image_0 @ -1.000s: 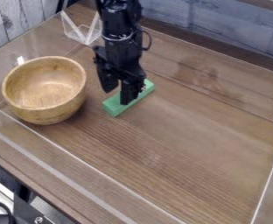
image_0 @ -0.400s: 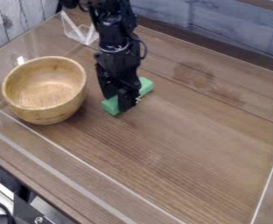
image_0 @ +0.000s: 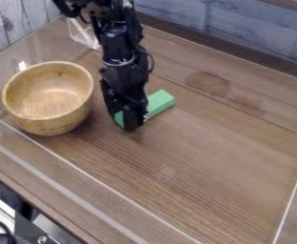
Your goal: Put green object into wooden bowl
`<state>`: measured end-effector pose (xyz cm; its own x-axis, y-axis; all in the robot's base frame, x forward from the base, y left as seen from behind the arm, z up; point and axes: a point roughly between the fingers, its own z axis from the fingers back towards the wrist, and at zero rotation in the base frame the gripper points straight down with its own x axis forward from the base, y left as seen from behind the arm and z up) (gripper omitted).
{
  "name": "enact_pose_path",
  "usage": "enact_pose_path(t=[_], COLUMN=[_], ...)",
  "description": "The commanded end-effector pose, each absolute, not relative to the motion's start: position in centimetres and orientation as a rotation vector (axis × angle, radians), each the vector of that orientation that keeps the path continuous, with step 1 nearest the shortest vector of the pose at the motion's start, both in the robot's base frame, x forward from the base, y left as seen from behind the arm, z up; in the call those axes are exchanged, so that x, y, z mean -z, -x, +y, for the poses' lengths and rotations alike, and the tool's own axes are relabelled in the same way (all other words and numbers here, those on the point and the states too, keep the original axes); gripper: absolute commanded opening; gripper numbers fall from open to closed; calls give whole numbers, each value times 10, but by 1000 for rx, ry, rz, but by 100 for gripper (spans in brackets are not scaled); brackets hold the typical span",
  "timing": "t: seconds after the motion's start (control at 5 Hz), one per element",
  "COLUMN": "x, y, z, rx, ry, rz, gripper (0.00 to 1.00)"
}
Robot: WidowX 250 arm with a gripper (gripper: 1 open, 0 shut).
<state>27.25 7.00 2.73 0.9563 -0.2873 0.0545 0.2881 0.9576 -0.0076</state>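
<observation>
Counter (image_0: 221, 143) of brown wood, and on it I count one bowl (image_0: 47, 93) and one green block (image_0: 160, 103). One black arm (image_0: 118, 38) reaches down from the far side, with a single set of fingers (image_0: 128, 120) at its lower end.

The fingers are right at the block, over its near left part, and they hide a good share of it. How far apart they stand I can't tell from here; dark parts overlap the green, and I can't make out whether they have a grip on it or merely touch it. Green shows to the right of the fingers, with a little more peeking out at their left.

The block is outside the bowl, to the right of it, low at the counter. The bowl is round, light tan and upright, its hollow facing up, and I see nothing in it. It sits near the left edge of the counter, near the fingers but apart from them. Black cable (image_0: 14, 202) runs at the lower left.
</observation>
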Motion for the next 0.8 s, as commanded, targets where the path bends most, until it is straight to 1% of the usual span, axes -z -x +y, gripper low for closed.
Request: enact_pose_path(t=[0.0,0.2,0.4,0.6], x=[-67,-85,-83,-66], y=[-290,-290,-292,-295], z=[74,60,51,43], rx=[255,260,288,300], ry=[-19,-17,-22,-25], rz=[-148,-170,-169,-164], gripper=[0,0,0,0])
